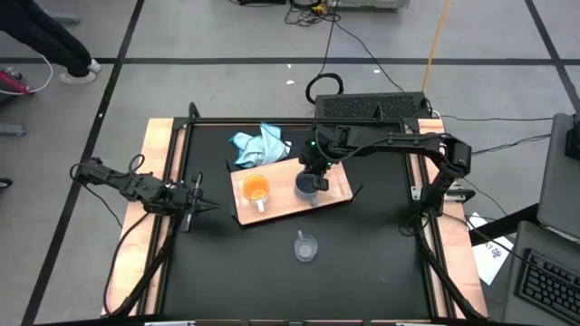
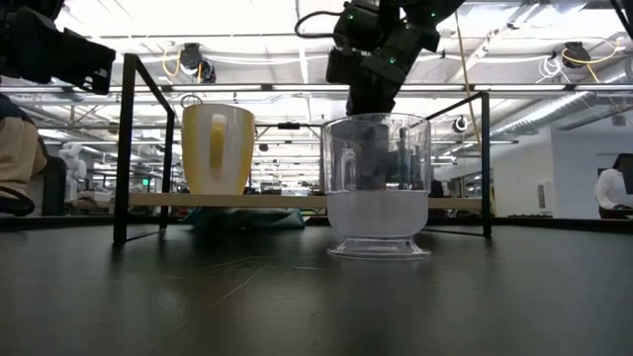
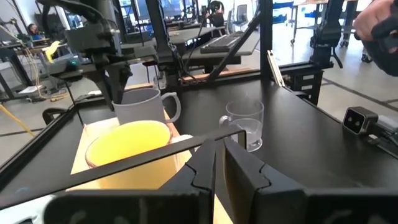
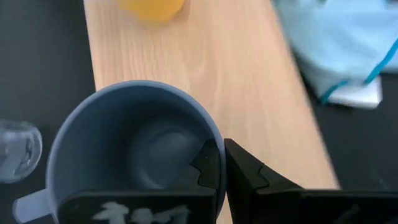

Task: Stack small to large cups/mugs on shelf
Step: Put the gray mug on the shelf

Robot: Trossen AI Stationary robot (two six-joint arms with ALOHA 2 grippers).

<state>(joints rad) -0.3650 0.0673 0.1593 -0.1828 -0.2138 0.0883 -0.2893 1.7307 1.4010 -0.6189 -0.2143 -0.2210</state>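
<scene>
A: Grey-blue, that mug (image 1: pixel 309 186) under the right gripper (image 4: pixel 217 167). Why is the arm over it?

B: It looks like a rim pinch. In the right wrist view the fingers (image 4: pixel 245 174) are nearly together at the mug's edge, one seemingly inside the wall and one outside. I judge they have closed on the rim, either to set the mug down or to lift it.

A: Where is it sitting?

B: On the shelf (image 1: pixel 336 192), beside the orange mug (image 1: pixel 256 190), which has its white handle toward the front. The clear glass cup (image 1: pixel 306 247) is alone on the black desk (image 1: pixel 362 263), well apart from the board, so it is not yet stacked.

A: And the left gripper (image 3: pixel 217 163)?

B: Waiting low at the desk's left edge, its fingers pressed together and empty. A blue cloth (image 1: pixel 258 146) lies behind the shelf, touching its back edge.
</scene>
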